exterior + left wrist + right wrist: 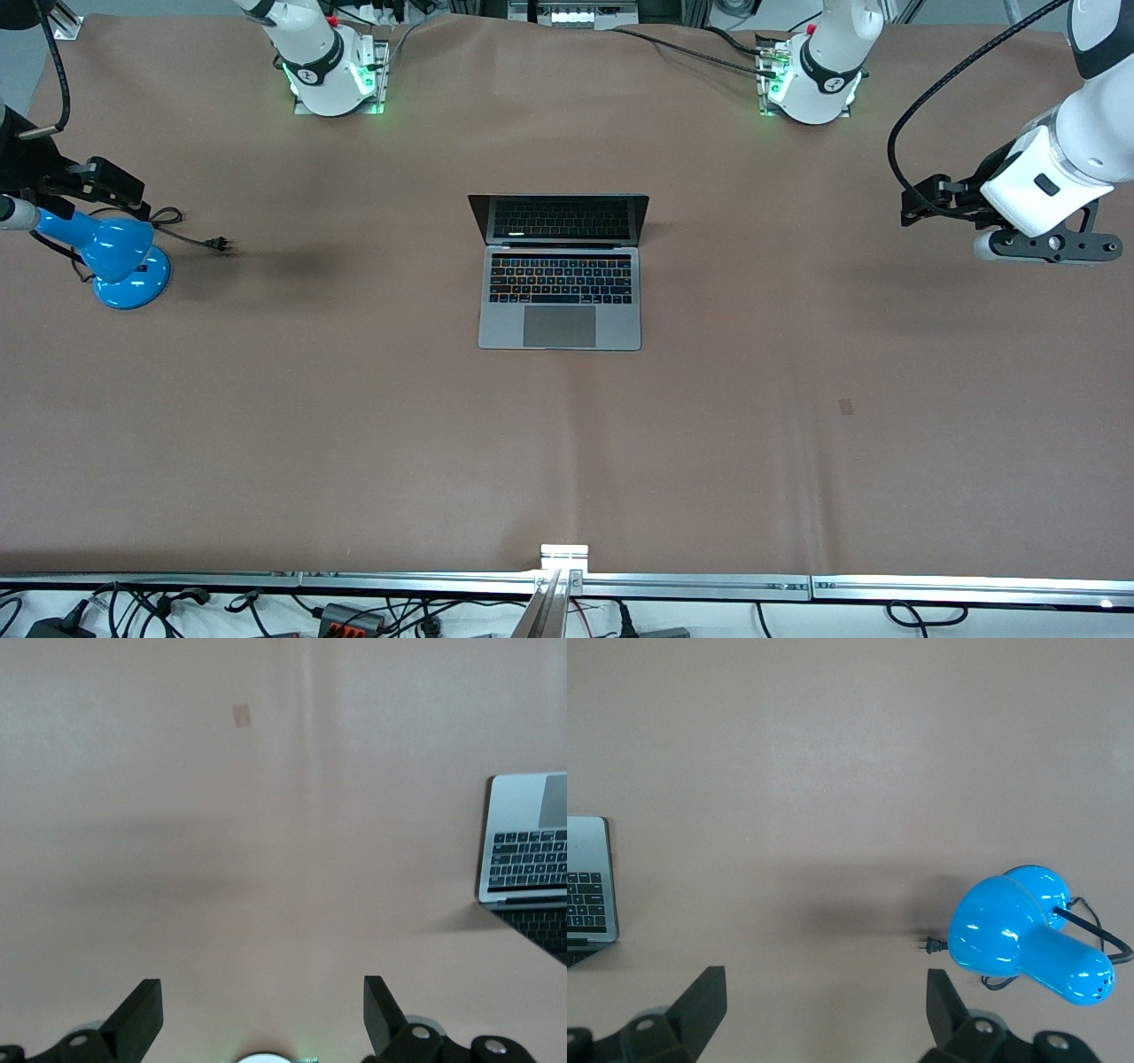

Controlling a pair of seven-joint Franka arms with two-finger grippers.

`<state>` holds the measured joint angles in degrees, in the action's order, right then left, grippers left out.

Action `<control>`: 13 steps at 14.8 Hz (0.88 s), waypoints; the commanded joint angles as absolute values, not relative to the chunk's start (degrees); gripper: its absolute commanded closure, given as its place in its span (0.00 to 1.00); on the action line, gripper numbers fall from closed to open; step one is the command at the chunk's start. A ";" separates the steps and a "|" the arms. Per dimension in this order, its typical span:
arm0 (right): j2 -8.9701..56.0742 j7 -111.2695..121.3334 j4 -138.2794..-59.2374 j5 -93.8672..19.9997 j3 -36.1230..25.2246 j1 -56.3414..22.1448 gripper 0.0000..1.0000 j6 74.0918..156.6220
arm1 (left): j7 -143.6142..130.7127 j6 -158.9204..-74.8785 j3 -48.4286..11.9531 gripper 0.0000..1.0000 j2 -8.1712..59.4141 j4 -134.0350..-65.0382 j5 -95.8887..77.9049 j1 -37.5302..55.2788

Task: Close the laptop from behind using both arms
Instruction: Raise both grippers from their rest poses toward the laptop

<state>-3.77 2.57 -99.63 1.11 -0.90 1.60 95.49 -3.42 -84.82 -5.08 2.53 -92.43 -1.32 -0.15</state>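
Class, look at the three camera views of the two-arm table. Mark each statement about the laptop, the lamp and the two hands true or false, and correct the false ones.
1. The laptop is shut. False: its lid stands open, keyboard showing.
2. A blue lamp sits toward the right arm's end of the table. True.
3. The left hand grips the laptop's lid. False: it is open, holds nothing and hangs over bare table toward the left arm's end.
4. The right hand is open and holds nothing. True.
5. The lamp's plug is in a socket. False: it lies loose on the table.
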 commanded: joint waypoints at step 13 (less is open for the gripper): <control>-5.54 3.08 -100.55 0.88 -0.18 1.67 0.98 93.60 | -3.42 -83.24 -6.68 0.99 -1.84 -97.29 -1.93 -0.52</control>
